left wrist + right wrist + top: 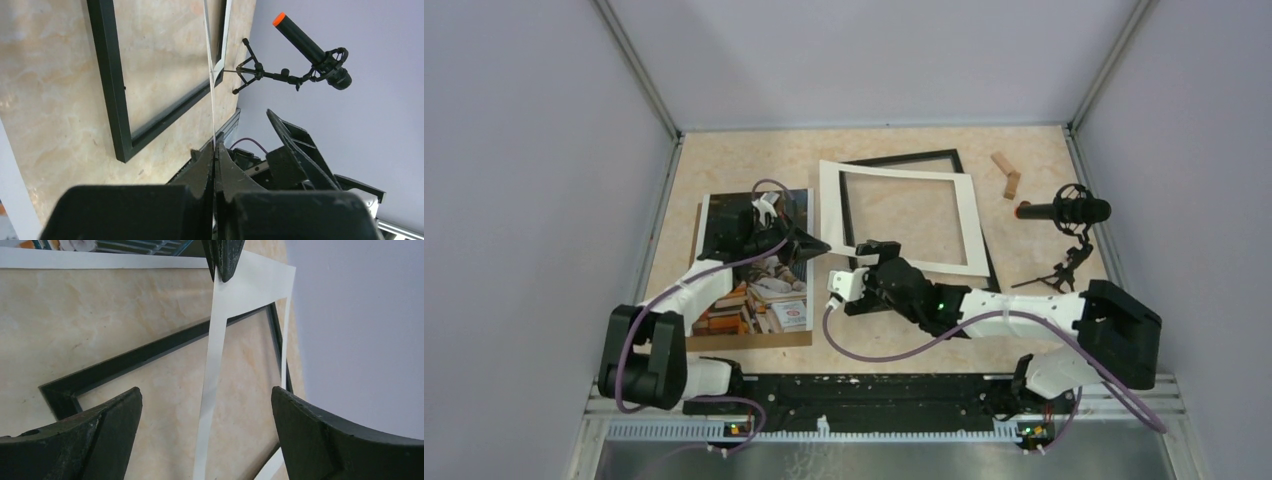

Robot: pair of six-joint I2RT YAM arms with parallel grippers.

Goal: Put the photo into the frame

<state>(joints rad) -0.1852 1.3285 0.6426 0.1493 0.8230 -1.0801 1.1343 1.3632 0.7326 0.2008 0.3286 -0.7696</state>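
Observation:
The photo [759,290], a print of book stacks, lies flat on a brown backing board [754,340] at the left. Its edge shows in the right wrist view [125,245]. The black frame [924,158] lies mid-table under a white mat border [894,175]. My left gripper [817,245] is shut on the mat's near-left corner, which is lifted; the mat shows edge-on in the left wrist view [212,90]. My right gripper [864,262] is open beside the mat's near edge. In its wrist view the mat strip [215,350] runs between the spread fingers [100,430], untouched.
A microphone with an orange tip [1064,212] stands on a small tripod at the right, also in the left wrist view [320,55]. A wooden block [1006,175] lies at the back right. Grey walls close in the table on three sides.

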